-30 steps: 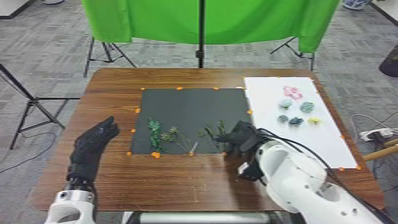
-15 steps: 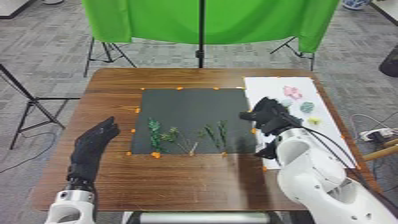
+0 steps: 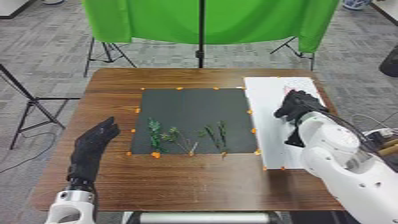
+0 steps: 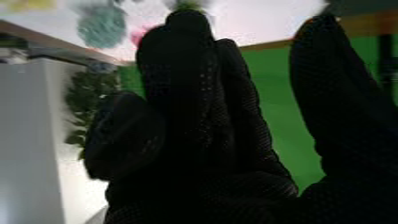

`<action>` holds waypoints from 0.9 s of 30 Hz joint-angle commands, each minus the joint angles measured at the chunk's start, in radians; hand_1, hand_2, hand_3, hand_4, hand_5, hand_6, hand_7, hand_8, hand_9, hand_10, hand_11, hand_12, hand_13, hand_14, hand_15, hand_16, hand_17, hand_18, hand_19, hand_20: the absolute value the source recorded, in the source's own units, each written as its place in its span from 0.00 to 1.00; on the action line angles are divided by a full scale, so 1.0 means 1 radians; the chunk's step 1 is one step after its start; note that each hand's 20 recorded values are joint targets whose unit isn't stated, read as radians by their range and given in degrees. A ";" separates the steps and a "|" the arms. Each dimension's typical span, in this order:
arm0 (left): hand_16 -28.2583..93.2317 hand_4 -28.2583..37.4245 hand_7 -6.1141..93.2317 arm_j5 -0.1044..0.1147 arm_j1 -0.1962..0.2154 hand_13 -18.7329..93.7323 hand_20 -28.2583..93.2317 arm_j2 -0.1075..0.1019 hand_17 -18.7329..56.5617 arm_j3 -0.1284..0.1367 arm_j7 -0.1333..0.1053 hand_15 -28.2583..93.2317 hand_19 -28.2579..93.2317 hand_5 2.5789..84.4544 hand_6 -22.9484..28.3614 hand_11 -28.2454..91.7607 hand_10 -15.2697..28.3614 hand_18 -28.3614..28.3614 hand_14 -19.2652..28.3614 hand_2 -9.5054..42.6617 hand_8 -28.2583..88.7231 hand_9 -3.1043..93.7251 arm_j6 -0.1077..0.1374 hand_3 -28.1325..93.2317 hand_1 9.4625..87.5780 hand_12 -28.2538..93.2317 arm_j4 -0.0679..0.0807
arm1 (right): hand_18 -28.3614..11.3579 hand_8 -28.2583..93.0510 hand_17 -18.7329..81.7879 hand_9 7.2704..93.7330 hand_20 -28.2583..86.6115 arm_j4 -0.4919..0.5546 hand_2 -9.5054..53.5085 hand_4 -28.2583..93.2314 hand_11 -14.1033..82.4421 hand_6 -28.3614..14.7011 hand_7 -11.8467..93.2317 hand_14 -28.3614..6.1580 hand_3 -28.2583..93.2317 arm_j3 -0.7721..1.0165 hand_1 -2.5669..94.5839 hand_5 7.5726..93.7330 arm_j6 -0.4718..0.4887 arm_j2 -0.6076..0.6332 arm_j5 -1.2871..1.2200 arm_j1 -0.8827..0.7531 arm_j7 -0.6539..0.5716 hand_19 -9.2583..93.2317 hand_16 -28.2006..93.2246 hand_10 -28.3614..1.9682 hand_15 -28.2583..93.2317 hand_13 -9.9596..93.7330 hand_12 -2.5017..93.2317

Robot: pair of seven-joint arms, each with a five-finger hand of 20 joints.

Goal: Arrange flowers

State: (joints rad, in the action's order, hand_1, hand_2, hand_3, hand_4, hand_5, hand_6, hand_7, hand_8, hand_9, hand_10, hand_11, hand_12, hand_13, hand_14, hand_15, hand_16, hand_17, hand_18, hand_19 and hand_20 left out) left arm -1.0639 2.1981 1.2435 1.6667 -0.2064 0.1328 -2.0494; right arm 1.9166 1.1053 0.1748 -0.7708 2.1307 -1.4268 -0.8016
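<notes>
In the head view my right hand (image 3: 300,105) is over the white sheet (image 3: 274,154) at the right, covering most of the flower heads; a bit of the pink flower (image 3: 289,89) shows beyond it. The right wrist view has my right hand (image 4: 209,130) with fingers extended and nothing held, near a blue-green flower (image 4: 102,27), a pink flower (image 4: 140,33) and a yellow flower (image 4: 28,4). Green leafy stems (image 3: 155,132), thin stems with small leaves (image 3: 182,141) and slim green sprigs (image 3: 216,135) lie on the dark mat (image 3: 194,107). My left hand (image 3: 91,142) rests open left of the mat.
Orange tape pieces fasten the edges of the mat and sheet to the wooden table (image 3: 191,182). A green cloth (image 3: 151,22) hangs on stands behind the table. Black tripod legs (image 3: 35,102) stand on the floor at the left.
My right hand has moved from the slim sprigs on the mat, right and away over the white sheet, now covering the flower heads. The left hand has stayed still.
</notes>
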 commanded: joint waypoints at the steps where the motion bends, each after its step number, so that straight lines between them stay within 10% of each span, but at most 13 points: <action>1: 0.26 0.15 0.14 -0.004 0.008 0.44 0.39 0.006 0.30 -0.004 0.006 0.39 0.28 0.53 0.53 0.35 0.64 0.72 0.74 0.08 0.20 0.46 -0.002 0.76 0.25 0.34 0.002 | 0.52 0.19 0.84 0.81 0.60 -0.050 0.00 0.15 0.34 0.60 0.21 0.70 0.74 -0.038 0.45 0.59 -0.052 -0.026 0.012 -0.006 -0.024 1.00 0.50 0.36 0.65 0.97 0.26; 10: 0.26 0.15 0.14 -0.004 0.007 0.44 0.39 0.008 0.30 -0.004 0.007 0.39 0.28 0.53 0.53 0.35 0.64 0.72 0.74 0.08 0.20 0.46 -0.003 0.76 0.25 0.34 0.002 | 0.58 0.18 0.89 0.89 0.57 -0.089 0.00 0.14 0.36 0.55 0.21 0.75 0.72 -0.074 0.55 0.66 -0.091 -0.048 0.032 -0.014 -0.022 1.00 0.49 0.42 0.65 1.00 0.28; 16: 0.26 0.15 0.14 -0.004 0.012 0.44 0.39 0.008 0.30 0.003 -0.002 0.39 0.28 0.53 0.53 0.35 0.64 0.72 0.75 0.08 0.20 0.46 0.000 0.76 0.25 0.34 0.001 | 0.62 0.38 0.90 0.96 0.56 -0.110 0.00 0.19 0.26 0.53 0.24 0.77 0.60 -0.092 0.72 0.80 -0.187 -0.041 0.066 -0.025 0.008 1.00 0.46 0.53 0.68 1.00 0.43; 27: 0.25 0.14 0.14 0.044 0.016 0.45 0.40 -0.009 0.35 0.026 -0.114 0.39 0.29 0.54 0.53 0.36 0.65 0.70 0.74 0.10 0.20 0.47 0.121 0.76 0.24 0.34 -0.006 | 0.63 0.39 0.91 0.98 0.57 0.033 0.00 0.18 0.27 0.53 0.26 0.78 0.62 -0.145 0.74 0.83 -0.250 -0.011 0.025 0.125 0.118 0.99 0.46 0.55 0.69 1.00 0.44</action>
State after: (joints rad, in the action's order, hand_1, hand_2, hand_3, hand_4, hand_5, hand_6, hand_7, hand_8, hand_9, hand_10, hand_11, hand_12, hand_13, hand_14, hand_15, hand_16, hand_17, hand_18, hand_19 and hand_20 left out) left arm -1.0553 2.1987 1.2428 1.6664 -0.2779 0.1857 -2.0490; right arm 1.8410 1.0227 -0.0394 -0.8023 2.1803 -1.4485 -0.7679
